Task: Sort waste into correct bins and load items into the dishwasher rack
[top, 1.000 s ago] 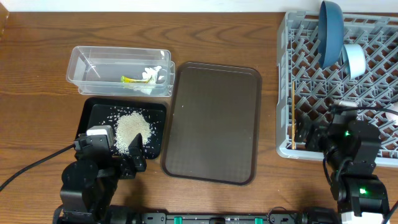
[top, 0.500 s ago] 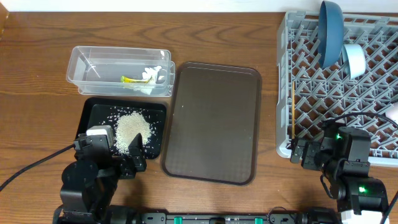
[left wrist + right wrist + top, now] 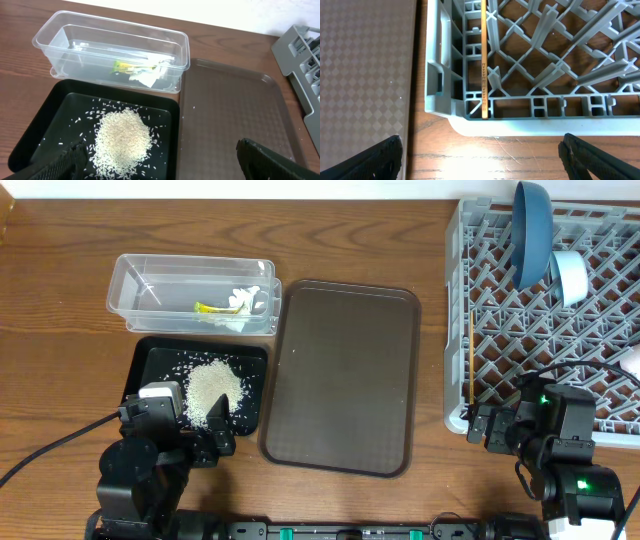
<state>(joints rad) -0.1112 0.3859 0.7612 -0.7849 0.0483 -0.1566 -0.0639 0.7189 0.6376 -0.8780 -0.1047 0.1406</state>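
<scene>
The clear tub (image 3: pixel 192 293) holds a yellow-green wrapper (image 3: pixel 125 66) and a white tissue (image 3: pixel 150 75). A pile of rice grains (image 3: pixel 122 137) lies in the black tray (image 3: pixel 150 365). In the grey dishwasher rack (image 3: pixel 545 320) a dark blue dish (image 3: pixel 532 232) stands on edge with a pale bowl (image 3: pixel 571 277) beside it. A thin wooden stick (image 3: pixel 484 55) lies along the rack's left side. My left gripper (image 3: pixel 165 165) hangs open and empty over the black tray's near right edge. Open and empty too, my right gripper (image 3: pixel 485 160) hovers over bare table just in front of the rack's near left corner.
A flat brown serving tray (image 3: pixel 345 375) lies between the black tray and the rack. A second pale round item (image 3: pixel 631 360) peeks in at the rack's right edge. A cable runs from the left arm towards the table's near left edge.
The right arm drew back from over the rack's near left part to the table in front of it, then stopped. The left arm has not moved.
</scene>
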